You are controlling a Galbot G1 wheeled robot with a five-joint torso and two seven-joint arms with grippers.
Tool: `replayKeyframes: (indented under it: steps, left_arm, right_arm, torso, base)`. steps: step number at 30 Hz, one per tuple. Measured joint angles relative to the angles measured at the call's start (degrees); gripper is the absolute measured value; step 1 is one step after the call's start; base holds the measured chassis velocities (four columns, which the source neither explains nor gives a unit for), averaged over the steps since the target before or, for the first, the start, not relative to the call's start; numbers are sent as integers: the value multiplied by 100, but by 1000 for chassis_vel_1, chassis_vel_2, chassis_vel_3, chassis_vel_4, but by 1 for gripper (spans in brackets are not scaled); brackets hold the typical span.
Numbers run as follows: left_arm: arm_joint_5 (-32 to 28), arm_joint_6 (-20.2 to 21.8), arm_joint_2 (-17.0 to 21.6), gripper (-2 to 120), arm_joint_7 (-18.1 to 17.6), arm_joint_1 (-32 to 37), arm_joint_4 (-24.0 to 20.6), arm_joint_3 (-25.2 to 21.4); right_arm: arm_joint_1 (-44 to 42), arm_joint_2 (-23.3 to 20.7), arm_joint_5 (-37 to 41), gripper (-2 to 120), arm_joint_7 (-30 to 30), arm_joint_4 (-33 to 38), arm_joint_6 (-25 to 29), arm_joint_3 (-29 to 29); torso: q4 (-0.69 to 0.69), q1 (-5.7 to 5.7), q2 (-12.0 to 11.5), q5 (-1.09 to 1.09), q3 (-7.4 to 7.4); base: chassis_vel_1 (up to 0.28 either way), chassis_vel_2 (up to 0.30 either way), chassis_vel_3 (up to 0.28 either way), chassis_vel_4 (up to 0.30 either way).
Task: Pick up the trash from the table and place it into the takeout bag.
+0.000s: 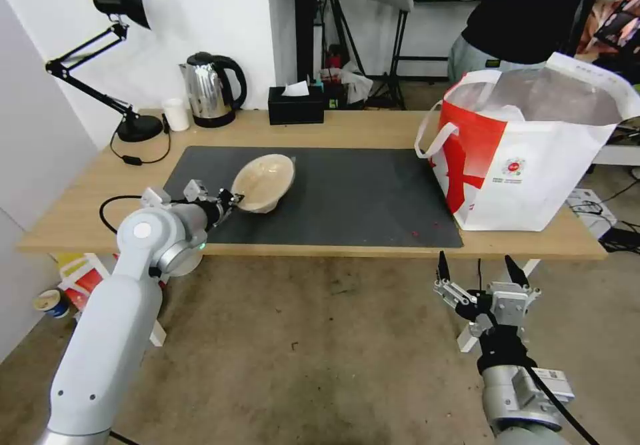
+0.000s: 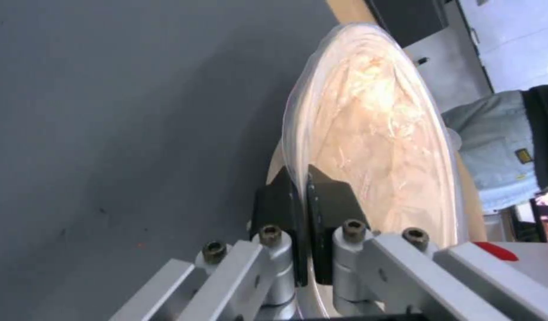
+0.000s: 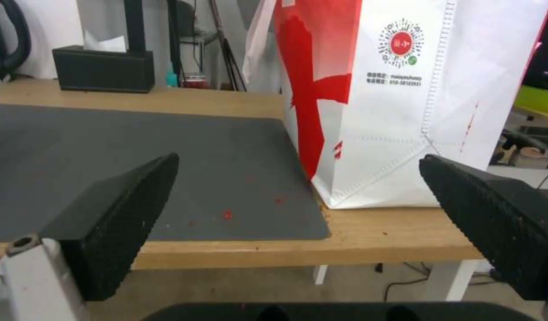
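Observation:
A beige bowl [image 1: 265, 181] hangs tilted over the left part of the dark grey mat [image 1: 347, 191] on the light-wood table [image 1: 360, 128]. My left gripper [image 1: 233, 199] is shut on the bowl's near rim. In the left wrist view the black fingertips [image 2: 274, 203] pinch that thin rim, and the bowl [image 2: 375, 133] shows its smeared inside. The white-and-red takeout bag [image 1: 533, 158] stands open on the table's right end. My right gripper [image 1: 477, 273] is open off the table's front edge, higher than its top, in front of the bag [image 3: 405, 98], its fingers [image 3: 116, 214] wide apart.
A black desk lamp [image 1: 127, 125], a small white cup [image 1: 177, 114], a steel kettle [image 1: 210, 90] and a black tissue box [image 1: 296, 105] line the table's back edge. Red crumbs [image 3: 226, 214] dot the mat near the bag. A person stands behind the bag.

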Motion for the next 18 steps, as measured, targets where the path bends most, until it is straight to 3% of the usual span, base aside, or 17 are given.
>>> replayKeyframes:
  steps: [7, 9, 18]
  left_arm:
    - [-151, -56, 122, 0, 14, 58, -318, -75]
    - [-296, -158, 254, 0, 2, 68, -595, -112]
    - [-498, -242, 490, 0, 32, 127, -834, -194]
  right_arm:
    - [0, 0, 0, 100, 0, 0, 0, 0]
    - [0, 0, 0, 100, 0, 0, 0, 0]
    - [0, 0, 0, 100, 0, 0, 0, 0]
  torso:
    - [0, 0, 0, 0, 0]
    - [0, -1, 0, 1, 0]
    - [0, -1, 0, 0, 0]
  base:
    - [0, 0, 0, 0]
    - [0, 0, 0, 0]
    - [0, 0, 0, 0]
